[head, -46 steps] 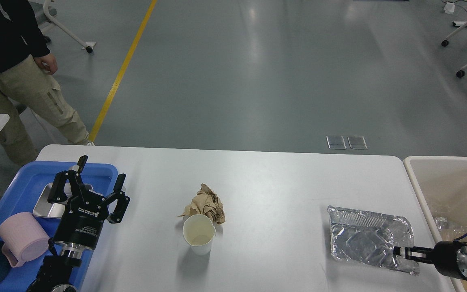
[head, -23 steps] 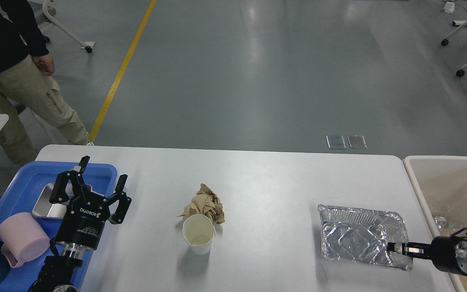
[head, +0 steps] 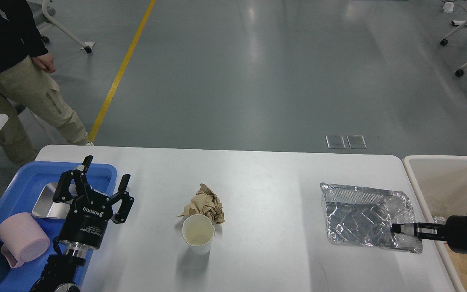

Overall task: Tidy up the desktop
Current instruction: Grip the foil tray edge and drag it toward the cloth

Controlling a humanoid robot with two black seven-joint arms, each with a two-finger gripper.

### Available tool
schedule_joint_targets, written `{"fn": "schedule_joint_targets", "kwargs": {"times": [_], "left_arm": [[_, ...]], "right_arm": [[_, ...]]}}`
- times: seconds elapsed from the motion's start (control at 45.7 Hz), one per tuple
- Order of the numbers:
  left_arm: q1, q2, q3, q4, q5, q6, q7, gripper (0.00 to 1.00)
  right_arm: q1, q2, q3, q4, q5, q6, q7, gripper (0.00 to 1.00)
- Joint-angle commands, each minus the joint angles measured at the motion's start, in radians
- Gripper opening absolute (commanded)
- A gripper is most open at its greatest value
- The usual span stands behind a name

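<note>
The tabletop (head: 266, 178) is wide, white and plain, with rounded far corners. On its left end sits a blue plastic tray (head: 22, 182), overhanging the left edge. Near the middle lies a crumpled wad of brown paper (head: 205, 207), and just in front of it, touching it, stands 1 white paper cup (head: 198, 234), upright and open at the top. Well apart to the right, held above the table in the right gripper, is a crinkled foil tray (head: 363, 215), its near right corner tilted and close to the tabletop's right edge.
</note>
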Motion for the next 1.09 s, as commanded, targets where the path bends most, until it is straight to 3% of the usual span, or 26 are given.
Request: {"fn": "schedule_joint_targets", "kwargs": {"times": [0.0,0.591,0.876,1.073], "left_arm": [[0.000,0.001,0.000,-0.001,0.000,-0.002,-0.001,0.97],[-0.003,0.013,-0.001,0.005,0.002,0.003,0.002,0.97],[-0.002,0.025,-0.003,0.005,0.002,0.005,0.001,0.97],[-0.002,0.027,-0.003,0.005,0.002,0.005,0.001,0.97]], "right_arm": [[0.059,-0.011,0.001,0.070,0.000,0.010,-0.011,0.00],[0.233,0.155,-0.013,0.105,0.026,0.034,-0.007,0.00],[0.345,0.279,-0.153,0.095,0.032,0.024,-0.007,0.00],[0.401,0.393,-0.236,0.000,0.072,0.024,-0.004,0.00]]}}
